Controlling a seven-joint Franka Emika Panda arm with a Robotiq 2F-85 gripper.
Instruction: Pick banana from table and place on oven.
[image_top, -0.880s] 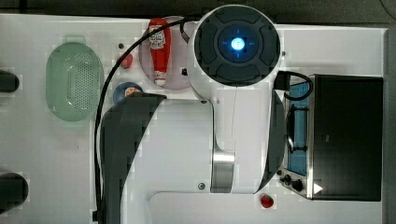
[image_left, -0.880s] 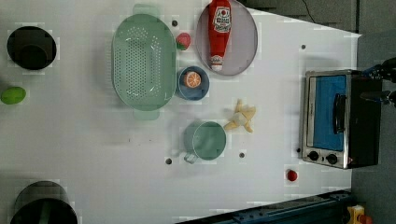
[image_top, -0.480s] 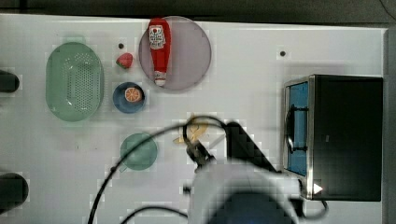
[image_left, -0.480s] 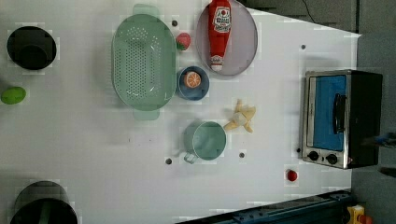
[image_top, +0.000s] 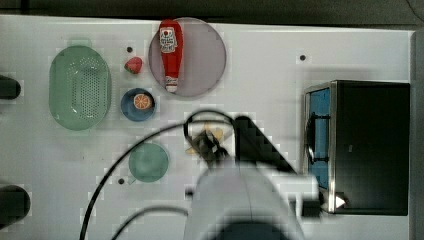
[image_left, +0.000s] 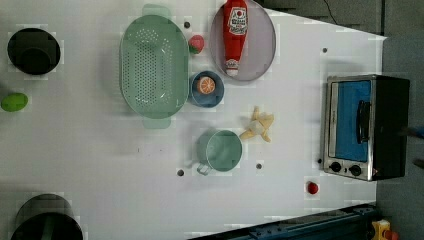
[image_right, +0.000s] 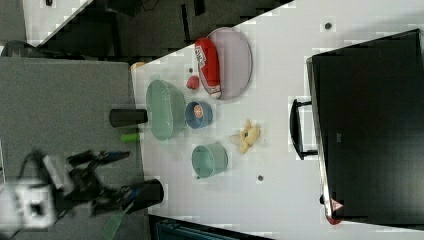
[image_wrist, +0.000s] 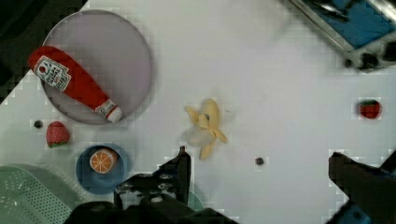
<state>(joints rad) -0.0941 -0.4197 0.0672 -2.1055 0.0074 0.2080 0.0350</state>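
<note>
Finding: the claw (image_wrist: 254, 161) stands wide open and empty, one finger (image_wrist: 180, 165) to one side of the banana (image_wrist: 206, 126) and the other dark finger well off to the opposite side. The banana lies on the white tabletop (image_wrist: 261, 74) ahead of the claw, untouched, its peel flaps splayed around the pale core. In the top view the arm's head hangs over the banana (image_top: 207, 137), hiding part of it.

Surroundings relative to the claw: the green cup (image_left: 220, 150) sits just beside the banana (image_left: 257, 127) on the near side; the blue dish with the orange slice (image_wrist: 102, 161) lies off to the side of one finger; the plate (image_wrist: 98, 65) carrying the ketchup bottle (image_wrist: 70, 84) lies farther off beyond it. The oven (image_left: 367, 125) stands well apart past the banana.

Judgement: the step in hand is the approach for the pick. Recommended practice:
- centre the claw over the whitish core, not over a flap, since flaps would likely bend and slip
- turn the fingers across the banana's narrow width
- keep the near finger clear of the cup rim during descent
- close only once both fingers flank the body, then lift straight before heading for the oven's flat black top (image_top: 372, 145)
</note>
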